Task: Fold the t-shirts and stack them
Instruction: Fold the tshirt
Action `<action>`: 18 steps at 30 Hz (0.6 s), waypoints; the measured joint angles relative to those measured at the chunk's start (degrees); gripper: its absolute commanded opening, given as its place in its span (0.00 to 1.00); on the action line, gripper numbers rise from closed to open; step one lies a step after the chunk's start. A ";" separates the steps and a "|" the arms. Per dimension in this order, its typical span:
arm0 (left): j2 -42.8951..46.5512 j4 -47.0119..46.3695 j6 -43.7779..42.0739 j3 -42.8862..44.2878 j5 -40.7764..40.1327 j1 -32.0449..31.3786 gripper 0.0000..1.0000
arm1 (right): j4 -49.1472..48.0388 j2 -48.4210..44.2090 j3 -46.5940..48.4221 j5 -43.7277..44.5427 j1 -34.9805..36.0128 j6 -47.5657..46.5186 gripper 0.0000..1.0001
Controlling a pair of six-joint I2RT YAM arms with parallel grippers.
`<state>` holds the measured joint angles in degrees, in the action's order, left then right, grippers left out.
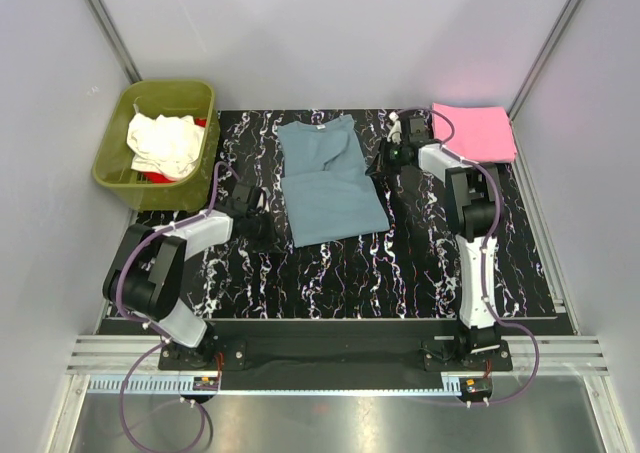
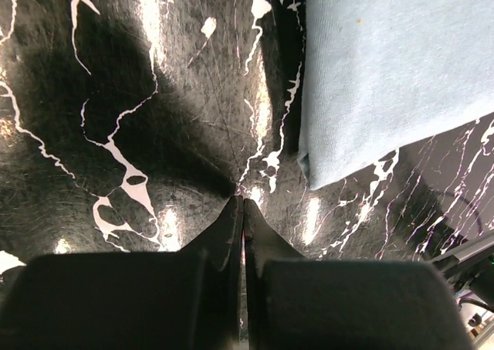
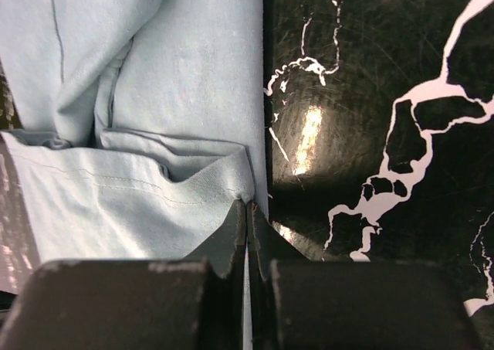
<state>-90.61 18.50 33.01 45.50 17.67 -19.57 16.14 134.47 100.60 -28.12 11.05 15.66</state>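
The dusty blue-grey t-shirt (image 1: 325, 178) lies partly folded in the middle of the black marbled table (image 1: 400, 273). My right gripper (image 1: 381, 162) sits at its right edge; in the right wrist view the tips (image 3: 248, 205) are shut and pinch a puckered hem of the shirt (image 3: 154, 95). My left gripper (image 1: 268, 227) is shut and empty (image 2: 241, 202), on the table just left of the shirt's near left corner (image 2: 394, 72). The pink t-shirt (image 1: 475, 131) lies folded at the far right. The cream-white t-shirt (image 1: 165, 141) and the red one (image 1: 158, 178) are in the tub.
The olive-green tub (image 1: 118, 178) stands on the table's far left corner. Grey walls enclose the back and sides. A metal rail (image 1: 320, 358) runs along the near edge by the arm bases.
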 measured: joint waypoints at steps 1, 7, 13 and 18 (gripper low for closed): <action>0.00 -0.09 0.07 0.00 0.04 0.00 0.07 | -1.03 -0.11 -0.72 -0.55 -0.22 0.90 0.00; 2.89 -1.99 0.90 -1.40 0.61 -0.02 0.60 | -6.60 -2.75 -6.97 -1.53 -0.61 4.90 0.03; 3.74 -6.32 1.55 -2.86 2.34 -0.74 0.62 | -9.05 -4.85 -10.86 -1.97 -0.68 7.65 0.28; 1.68 -9.05 1.60 -3.28 2.84 -2.38 0.61 | -9.03 -4.70 -9.77 -3.80 -0.90 7.74 0.33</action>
<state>-88.92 9.45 34.61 42.22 20.51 -21.96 7.11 129.78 90.83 -31.92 10.15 23.40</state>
